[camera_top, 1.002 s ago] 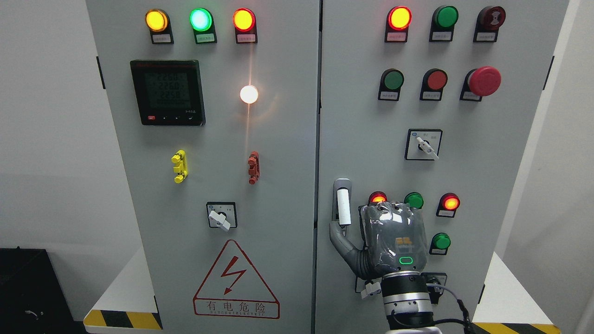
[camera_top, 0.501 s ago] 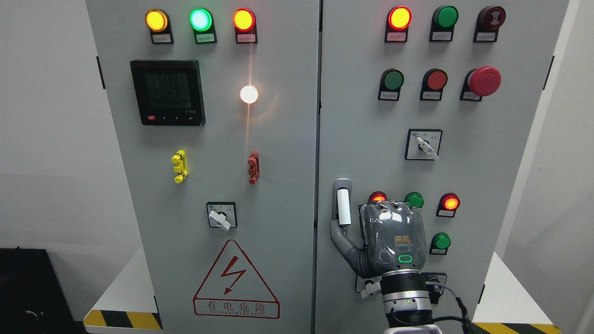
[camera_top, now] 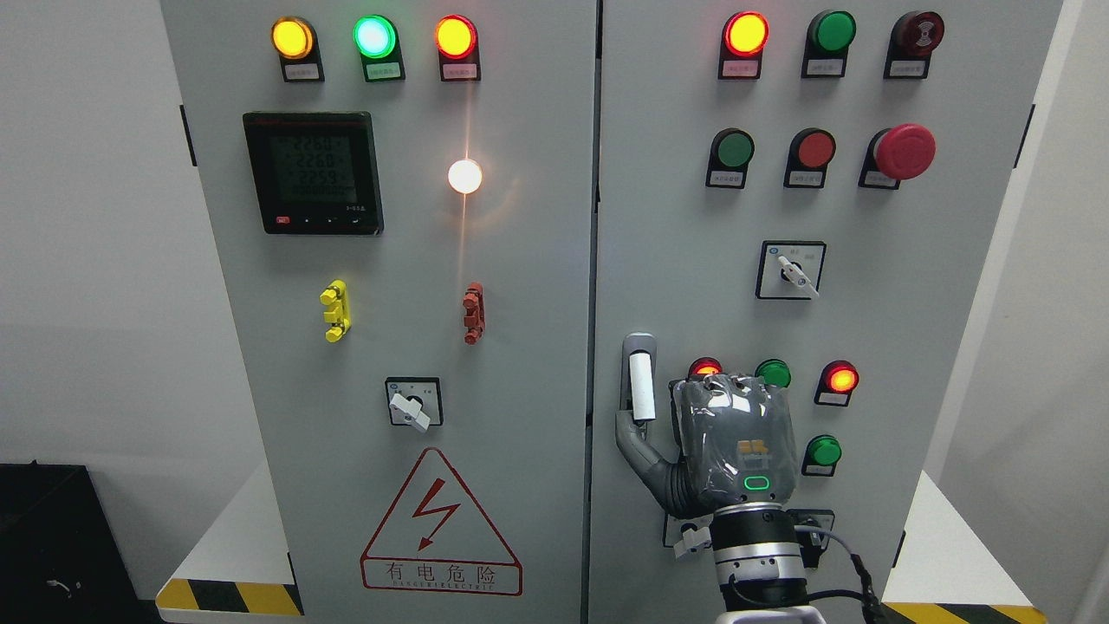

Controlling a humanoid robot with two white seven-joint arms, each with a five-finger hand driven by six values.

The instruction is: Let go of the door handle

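Nothing has shifted since the earlier frame: our right hand (camera_top: 728,451) hangs just right of the handle (camera_top: 640,386) on the right door (camera_top: 676,260), thumb reaching below it. Whether its fingers grip anything, we cannot tell. Lamps (camera_top: 840,379) flank our knuckles.

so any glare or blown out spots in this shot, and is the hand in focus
Head view: the white lamp is blown out, throwing a vertical streak up and down the left door. The right hand is sharp, with small highlights on its glossy cover; lighting is otherwise even.

Industrial lab: electrical control cabinet (camera_top: 485,286)
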